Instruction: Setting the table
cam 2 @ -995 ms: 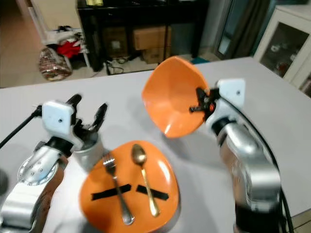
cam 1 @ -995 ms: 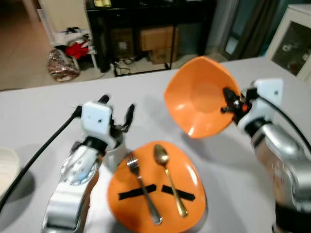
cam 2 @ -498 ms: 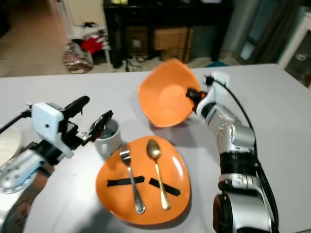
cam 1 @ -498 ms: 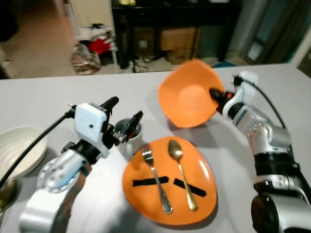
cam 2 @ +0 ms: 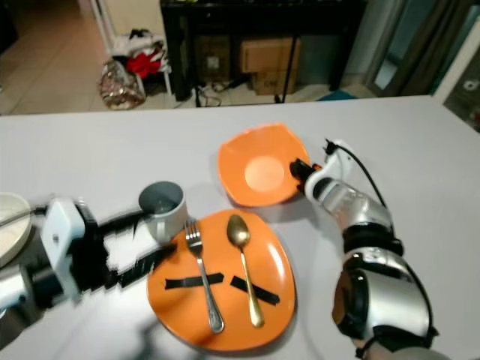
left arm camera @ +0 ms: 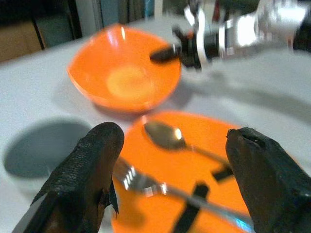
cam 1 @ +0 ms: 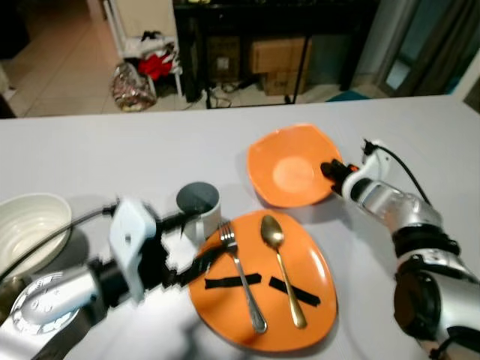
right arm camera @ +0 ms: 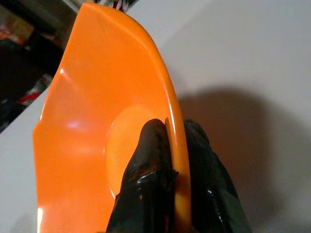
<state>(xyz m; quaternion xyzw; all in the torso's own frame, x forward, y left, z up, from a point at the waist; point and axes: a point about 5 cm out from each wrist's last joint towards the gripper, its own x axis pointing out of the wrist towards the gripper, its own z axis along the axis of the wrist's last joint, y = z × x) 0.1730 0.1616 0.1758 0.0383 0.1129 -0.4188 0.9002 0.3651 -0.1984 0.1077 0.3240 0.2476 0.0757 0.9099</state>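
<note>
An orange bowl [cam 1: 289, 166] is held tilted just above the grey table [cam 1: 112, 150], just beyond the orange plate [cam 1: 315, 300]. My right gripper [cam 1: 331, 169] is shut on the bowl's right rim; in the right wrist view its fingers [right arm camera: 150, 160] pinch the rim [right arm camera: 167, 97]. A silver fork [cam 1: 241, 277] and a gold spoon [cam 1: 280, 268] lie on the plate beside black tape strips. A grey mug [cam 1: 199, 205] stands at the plate's far left corner. My left gripper [cam 1: 196, 240], blurred, is open in the air beside the mug and plate, with nothing between its fingers [left arm camera: 90, 179].
A white bowl [cam 1: 26, 229] rests at the table's left edge. Beyond the far table edge are a dark cabinet [cam 1: 262, 45] with cardboard boxes and bags [cam 1: 139, 75] on the floor. A cable [cam 1: 394, 161] runs along my right arm.
My right arm has lowered the orange bowl from a tilted hold in the air down to just above the table beyond the plate. My left arm has pulled back and down. The camera has shifted.
</note>
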